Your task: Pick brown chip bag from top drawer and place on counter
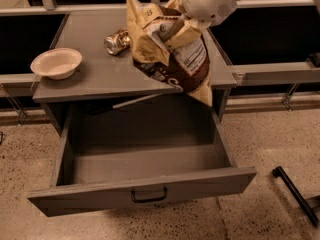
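The brown chip bag [172,49], crinkled, with tan ends and a white label panel, hangs in the air above the right part of the counter [95,74]. My gripper [186,15] is at the top of the view, shut on the bag's upper end; its fingers are mostly hidden by the bag and the white wrist. The top drawer [145,196] stands pulled fully open below the counter, with a small black handle on its front panel. A thin light rod shows at the back inside it.
A cream bowl [56,63] sits on the counter's left side. A crushed copper-coloured can [116,41] lies near the counter's back middle, just left of the bag. A black bar [296,194] lies on the speckled floor at the right.
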{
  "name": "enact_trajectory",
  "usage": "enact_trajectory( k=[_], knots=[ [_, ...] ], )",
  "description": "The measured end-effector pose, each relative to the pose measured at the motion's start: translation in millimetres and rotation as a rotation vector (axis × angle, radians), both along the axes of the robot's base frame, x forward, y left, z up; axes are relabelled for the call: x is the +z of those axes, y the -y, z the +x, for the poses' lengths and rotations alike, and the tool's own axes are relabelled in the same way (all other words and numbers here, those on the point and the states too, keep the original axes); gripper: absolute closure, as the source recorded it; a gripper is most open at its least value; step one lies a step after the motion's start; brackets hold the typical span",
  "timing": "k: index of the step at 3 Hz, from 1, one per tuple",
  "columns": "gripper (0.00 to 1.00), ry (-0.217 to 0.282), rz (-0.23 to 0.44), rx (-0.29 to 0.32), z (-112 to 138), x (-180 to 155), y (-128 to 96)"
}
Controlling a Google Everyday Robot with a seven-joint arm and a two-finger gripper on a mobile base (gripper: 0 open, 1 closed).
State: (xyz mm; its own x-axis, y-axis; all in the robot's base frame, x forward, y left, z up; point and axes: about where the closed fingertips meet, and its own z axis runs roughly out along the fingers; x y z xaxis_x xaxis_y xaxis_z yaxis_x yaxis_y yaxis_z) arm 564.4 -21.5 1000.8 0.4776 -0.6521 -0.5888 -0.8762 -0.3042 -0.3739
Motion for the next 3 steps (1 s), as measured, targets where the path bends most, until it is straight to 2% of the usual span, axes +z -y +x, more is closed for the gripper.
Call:
enact_trajectory(
  k=[1,2,3],
  knots=[
    [1.0,-0.002,-0.168,-0.088,50,-3,8],
    [1.0,0.038,-0.247,-0.165,109,-14,10],
    [0.82,0.179,-0.286,-0.189,148,1,-3]
  ],
)
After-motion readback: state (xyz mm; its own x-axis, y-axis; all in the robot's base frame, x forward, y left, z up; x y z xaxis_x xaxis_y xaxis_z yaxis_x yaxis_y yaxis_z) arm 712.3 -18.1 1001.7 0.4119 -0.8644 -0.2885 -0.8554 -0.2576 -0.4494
